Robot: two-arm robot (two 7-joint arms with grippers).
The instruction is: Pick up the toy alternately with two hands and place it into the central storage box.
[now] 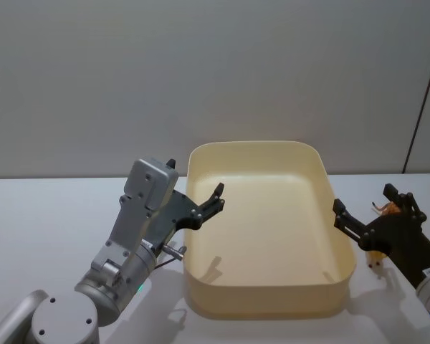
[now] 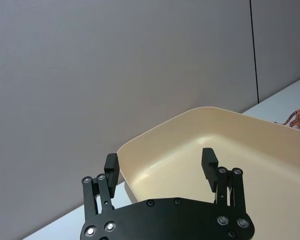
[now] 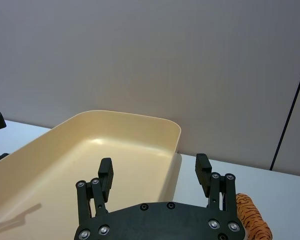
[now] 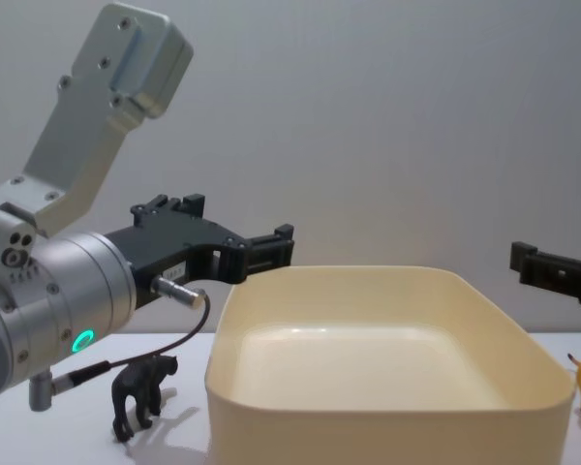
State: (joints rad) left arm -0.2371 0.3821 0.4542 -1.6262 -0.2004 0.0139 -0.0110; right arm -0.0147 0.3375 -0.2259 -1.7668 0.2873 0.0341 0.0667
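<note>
The central storage box [image 1: 265, 299], by far the largest thing on the bench [image 1: 43, 215], is seen with nothing in it, and it is flanked by both arms, so a shove to its walls is judged the main hazard. The left pincer [image 2: 160, 161] is held open and empty, raised over the box's near-left rim; were it lowered from here, the rim could be struck and the box pushed askew. The right pincer [image 3: 154, 169], likewise open and empty, is poised just outside the opposite wall. A striped tiger figure [image 3: 250, 220] is seen close beneath this pincer and slightly to one side; if the descent is not centred, the toy could be nudged away or pinched only at an edge and dropped before the box is reached. A small black animal figure [image 4: 140, 387] stands below and well behind the left pincer, beneath the arm, where it could be toppled by a careless retreat.
</note>
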